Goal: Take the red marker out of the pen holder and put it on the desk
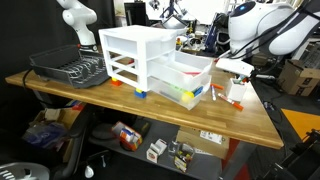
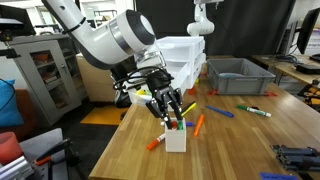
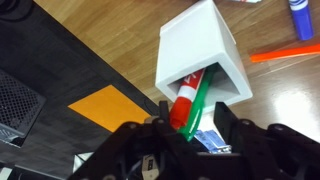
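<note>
Light-brown wooden table (image 2: 250, 140) was seen with an orange marker (image 2: 155, 144) lying at the left, the white pen holder (image 2: 175, 140) just beside it. Above the holder, the end effector (image 2: 171, 116) was held with fingers spread, unclosed, around the red marker (image 3: 187, 102), which was lodged inside the holder beside a green pen (image 3: 204, 92).

In an exterior view the desk (image 2: 250, 145) fills the lower right. The pen holder (image 2: 176, 140) stands at lower centre, with a white drawer unit (image 2: 185, 55) and grey bin (image 2: 238, 78) higher up. An orange marker (image 2: 199, 124), blue marker (image 2: 220, 112) and green marker (image 2: 255, 110) lie between them. What looks like a black metal clamp (image 2: 295, 155) sits at lower right.
</note>
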Tool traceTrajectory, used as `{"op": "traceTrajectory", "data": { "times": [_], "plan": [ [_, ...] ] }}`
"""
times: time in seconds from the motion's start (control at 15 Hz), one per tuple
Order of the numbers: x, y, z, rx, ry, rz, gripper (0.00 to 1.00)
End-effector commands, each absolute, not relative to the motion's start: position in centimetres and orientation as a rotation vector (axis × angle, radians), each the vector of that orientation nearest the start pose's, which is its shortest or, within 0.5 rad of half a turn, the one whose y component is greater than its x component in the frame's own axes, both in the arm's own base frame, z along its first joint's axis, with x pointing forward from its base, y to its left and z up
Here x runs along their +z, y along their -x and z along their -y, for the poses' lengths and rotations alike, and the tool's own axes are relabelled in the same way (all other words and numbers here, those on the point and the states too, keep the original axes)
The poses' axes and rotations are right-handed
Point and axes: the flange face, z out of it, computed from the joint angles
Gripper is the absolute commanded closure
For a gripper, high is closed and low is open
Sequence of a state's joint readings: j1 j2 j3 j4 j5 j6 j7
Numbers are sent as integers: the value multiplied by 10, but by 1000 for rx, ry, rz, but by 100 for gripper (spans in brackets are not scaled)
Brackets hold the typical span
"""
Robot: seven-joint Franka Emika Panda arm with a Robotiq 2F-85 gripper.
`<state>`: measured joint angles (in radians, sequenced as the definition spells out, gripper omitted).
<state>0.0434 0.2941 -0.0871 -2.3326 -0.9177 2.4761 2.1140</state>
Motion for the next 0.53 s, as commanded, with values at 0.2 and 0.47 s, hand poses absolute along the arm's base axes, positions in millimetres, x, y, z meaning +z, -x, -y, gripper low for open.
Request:
{"op": "traceTrajectory", "data": {
  "times": [0.2, 0.47],
  "plan": [
    [197, -504, 27, -701, 2663, -2203, 97],
    [204, -506, 26, -710, 2644, -2198, 95]
  ]
}}
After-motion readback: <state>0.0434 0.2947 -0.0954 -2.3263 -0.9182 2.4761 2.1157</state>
